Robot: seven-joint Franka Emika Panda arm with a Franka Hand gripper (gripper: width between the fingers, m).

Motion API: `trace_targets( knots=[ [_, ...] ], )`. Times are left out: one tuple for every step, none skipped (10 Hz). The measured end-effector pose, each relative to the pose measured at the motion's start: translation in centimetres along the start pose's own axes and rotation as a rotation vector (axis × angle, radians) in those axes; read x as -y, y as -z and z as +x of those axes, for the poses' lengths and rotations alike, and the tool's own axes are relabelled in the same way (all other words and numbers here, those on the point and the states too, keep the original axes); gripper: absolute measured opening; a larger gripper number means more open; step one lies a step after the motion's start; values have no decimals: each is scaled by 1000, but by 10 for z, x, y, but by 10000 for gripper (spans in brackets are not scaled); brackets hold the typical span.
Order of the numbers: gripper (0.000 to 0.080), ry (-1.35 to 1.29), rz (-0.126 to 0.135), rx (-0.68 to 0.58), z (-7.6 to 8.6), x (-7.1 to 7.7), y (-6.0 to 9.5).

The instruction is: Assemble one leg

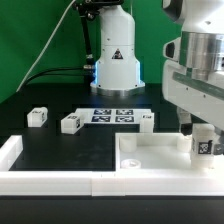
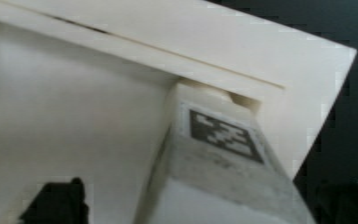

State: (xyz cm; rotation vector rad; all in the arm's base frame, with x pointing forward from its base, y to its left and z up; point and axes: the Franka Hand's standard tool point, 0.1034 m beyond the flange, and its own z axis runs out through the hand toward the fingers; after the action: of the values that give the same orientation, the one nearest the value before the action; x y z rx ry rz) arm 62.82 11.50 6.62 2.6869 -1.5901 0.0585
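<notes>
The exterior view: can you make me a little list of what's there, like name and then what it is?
gripper: at the exterior view's right, open around a leg
leg between the fingers: upright, marker tag on its side, at a corner of the white panel
white panel: wide, flat, lying on the table in front
loose legs: three on the black table
marker board: flat, with tags, between the loose legs
wrist view: the leg between the fingers stands against the panel's corner

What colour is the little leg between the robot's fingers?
White, with a black-and-white square tag on the leg; the wrist view shows it best.
</notes>
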Motion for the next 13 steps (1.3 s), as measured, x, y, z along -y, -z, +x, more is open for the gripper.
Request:
trace_targets(
  knots=[
    [649, 106, 3, -1, 1, 0, 0],
    [649, 281, 8, -5, 2, 1, 1],
    [649, 391, 10, -5, 1, 2, 2],
    [649, 468, 11, -6, 1, 3, 3],
    [649, 621, 12, -8, 1, 3, 4],
    [649, 776, 12, -11, 0, 5, 5],
    [649, 869, 13, -11, -1, 6, 5],
    [563, 937, 13, -11, -1, 6, 5],
    [428, 912, 13, -11, -1, 5, 5],
    [428, 911, 13, -11, -1, 6, 5],
    [292, 906, 13, -11, -1, 6, 5],
    [292, 882, 14, -11, -1, 6, 5],
    [292, 861, 14, -10, -1, 6, 5]
  ],
)
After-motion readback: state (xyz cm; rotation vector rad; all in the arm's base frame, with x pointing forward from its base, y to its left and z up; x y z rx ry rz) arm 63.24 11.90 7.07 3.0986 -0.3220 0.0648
